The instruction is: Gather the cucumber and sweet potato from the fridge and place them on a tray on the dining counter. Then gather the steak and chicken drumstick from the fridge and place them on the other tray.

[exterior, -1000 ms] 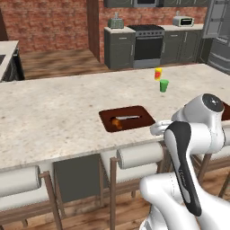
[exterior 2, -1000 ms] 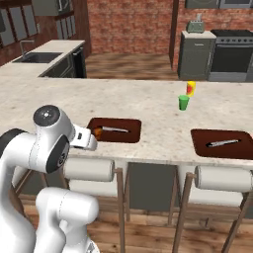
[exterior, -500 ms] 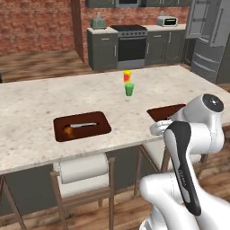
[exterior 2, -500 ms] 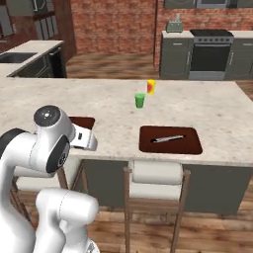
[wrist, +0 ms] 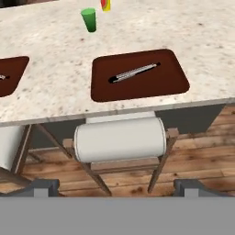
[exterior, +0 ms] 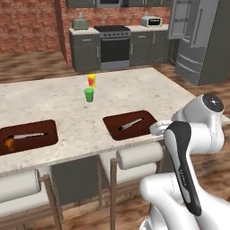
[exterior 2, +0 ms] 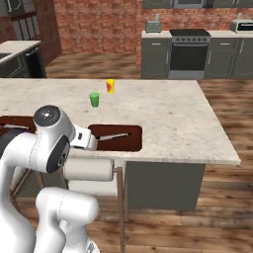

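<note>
Two dark brown trays lie on the dining counter [exterior: 90, 117]. The right tray [exterior: 130, 125] [exterior 2: 116, 137] [wrist: 137, 75] carries a silver utensil. On the left tray [exterior: 29, 137] [wrist: 9, 75] lie a utensil and, at its left end, a small orange lump [exterior: 9, 143] that may be the sweet potato. The steel fridge [exterior: 197, 40] stands at the back right. Cucumber, steak and chicken drumstick are out of view. My gripper [wrist: 117, 187] is open and holds nothing; it hangs in front of the counter edge, looking down on the right tray and a stool.
A green cup [exterior: 89, 95] [wrist: 89, 20] and a yellow-red container [exterior: 91, 81] stand mid-counter. White-cushioned stools [exterior: 139, 155] [wrist: 119, 137] line the counter's near side. A stove [exterior: 115, 42] and cabinets run along the back wall. Wooden floor opens right of the counter [exterior 2: 222, 207].
The whole scene has slid left in both base views: the base has driven right along the counter. The fridge has come further into view. The gripper stays open.
</note>
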You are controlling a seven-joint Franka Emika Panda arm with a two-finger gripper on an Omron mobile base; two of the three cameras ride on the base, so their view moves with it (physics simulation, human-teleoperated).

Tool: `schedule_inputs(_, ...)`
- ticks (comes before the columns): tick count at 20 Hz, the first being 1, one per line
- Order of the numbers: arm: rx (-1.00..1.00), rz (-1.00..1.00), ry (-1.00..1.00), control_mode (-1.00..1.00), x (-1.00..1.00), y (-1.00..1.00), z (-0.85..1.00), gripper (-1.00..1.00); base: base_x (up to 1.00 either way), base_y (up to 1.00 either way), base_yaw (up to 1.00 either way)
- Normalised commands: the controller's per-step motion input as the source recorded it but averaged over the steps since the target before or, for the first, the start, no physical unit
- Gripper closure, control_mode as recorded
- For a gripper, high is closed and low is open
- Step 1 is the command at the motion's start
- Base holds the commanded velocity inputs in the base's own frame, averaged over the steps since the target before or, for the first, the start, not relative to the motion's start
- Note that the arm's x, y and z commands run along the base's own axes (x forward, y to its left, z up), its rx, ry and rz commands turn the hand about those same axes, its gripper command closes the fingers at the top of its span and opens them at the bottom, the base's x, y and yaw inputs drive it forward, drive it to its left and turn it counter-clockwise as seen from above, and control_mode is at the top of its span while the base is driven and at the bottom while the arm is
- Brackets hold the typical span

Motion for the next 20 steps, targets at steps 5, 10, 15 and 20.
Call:
schedule_inputs(5, 0.0, 0.0, 0.0, 1.0, 0.0, 0.0, 0.0, -1.0, 0.38, -1.0, -0.04)
schedule_inputs(10, 0.0, 0.0, 0.0, 1.0, 0.0, 0.0, 0.0, -1.0, 0.43, -1.0, -0.03)
schedule_inputs(15, 0.0, 0.0, 0.0, 1.0, 0.0, 0.0, 0.0, -1.0, 0.46, -1.0, -0.02)
schedule_inputs(20, 0.0, 0.0, 0.0, 1.0, 0.0, 0.0, 0.0, -1.0, 0.5, -1.0, -0.02)
